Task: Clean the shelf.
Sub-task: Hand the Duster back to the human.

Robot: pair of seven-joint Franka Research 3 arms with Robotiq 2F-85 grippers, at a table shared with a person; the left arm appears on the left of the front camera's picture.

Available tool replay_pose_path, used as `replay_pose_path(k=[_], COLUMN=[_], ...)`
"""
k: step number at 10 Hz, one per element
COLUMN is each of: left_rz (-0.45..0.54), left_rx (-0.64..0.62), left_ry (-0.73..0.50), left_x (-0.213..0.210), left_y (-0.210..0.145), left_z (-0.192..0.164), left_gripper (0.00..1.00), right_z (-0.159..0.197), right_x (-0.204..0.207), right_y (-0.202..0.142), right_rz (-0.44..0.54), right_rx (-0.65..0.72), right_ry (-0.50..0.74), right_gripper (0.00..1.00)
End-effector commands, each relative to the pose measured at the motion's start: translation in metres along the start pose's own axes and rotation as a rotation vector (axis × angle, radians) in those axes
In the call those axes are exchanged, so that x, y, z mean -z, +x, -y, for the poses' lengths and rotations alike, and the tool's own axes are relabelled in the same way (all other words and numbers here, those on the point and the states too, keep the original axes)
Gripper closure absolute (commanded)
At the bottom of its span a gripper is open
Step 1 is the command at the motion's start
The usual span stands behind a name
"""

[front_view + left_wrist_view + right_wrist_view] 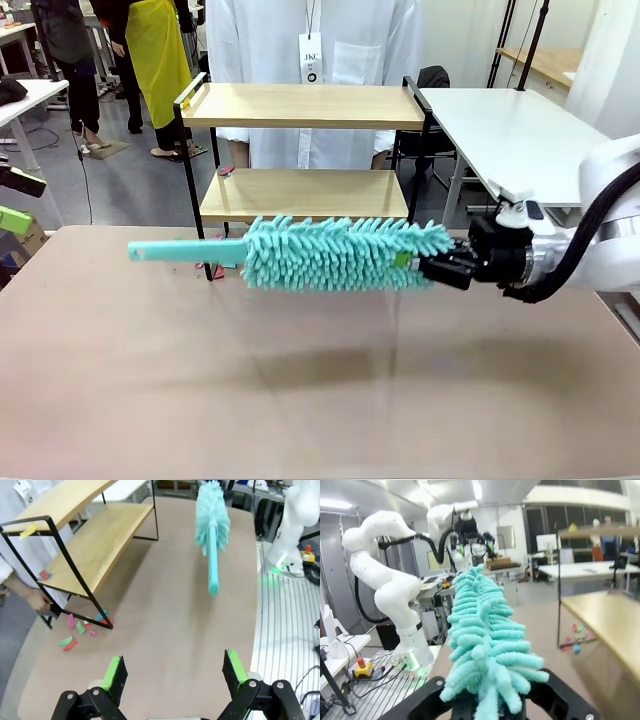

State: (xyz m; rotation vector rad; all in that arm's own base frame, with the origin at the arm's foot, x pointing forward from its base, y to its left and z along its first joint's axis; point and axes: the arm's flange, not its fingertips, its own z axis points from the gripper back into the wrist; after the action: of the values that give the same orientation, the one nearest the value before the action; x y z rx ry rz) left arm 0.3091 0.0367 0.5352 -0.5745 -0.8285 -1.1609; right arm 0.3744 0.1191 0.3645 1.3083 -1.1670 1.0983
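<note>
The right gripper [432, 268] is pinching the duster [335, 254] mid-frame, its fingers pressed on one end (handle pointing left). The left gripper's [172, 672] fingers are spread. The shelf [300, 150] is standing top centre on the worktop [300, 400].

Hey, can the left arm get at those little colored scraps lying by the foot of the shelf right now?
Probably yes. The open left gripper hangs over bare tabletop, and the scraps lie ahead beside the shelf leg; the duster is off to the side.
</note>
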Motion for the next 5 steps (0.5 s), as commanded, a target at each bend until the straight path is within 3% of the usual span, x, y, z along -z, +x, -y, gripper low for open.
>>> replay_pose_path(k=[1,3,5], left_rz=[0.028,0.028,0.028], left_rx=[0.016,0.016,0.016], left_ry=[-0.007,-0.007,-0.007], left_x=[-0.001,-0.001,-0.001], left_y=[0.001,0.001,0.001], left_z=[-0.001,-0.001,-0.001], left_gripper=[0.00,0.00,0.00], right_z=[-0.016,-0.028,-0.030], right_x=[-0.016,-0.034,-0.060], right_y=[0.072,0.134,0.186], right_rz=[0.095,0.132,0.153], right_rx=[-0.062,-0.133,-0.165], right_ry=[-0.064,-0.159,-0.362], right_gripper=[0.83,0.83,0.83])
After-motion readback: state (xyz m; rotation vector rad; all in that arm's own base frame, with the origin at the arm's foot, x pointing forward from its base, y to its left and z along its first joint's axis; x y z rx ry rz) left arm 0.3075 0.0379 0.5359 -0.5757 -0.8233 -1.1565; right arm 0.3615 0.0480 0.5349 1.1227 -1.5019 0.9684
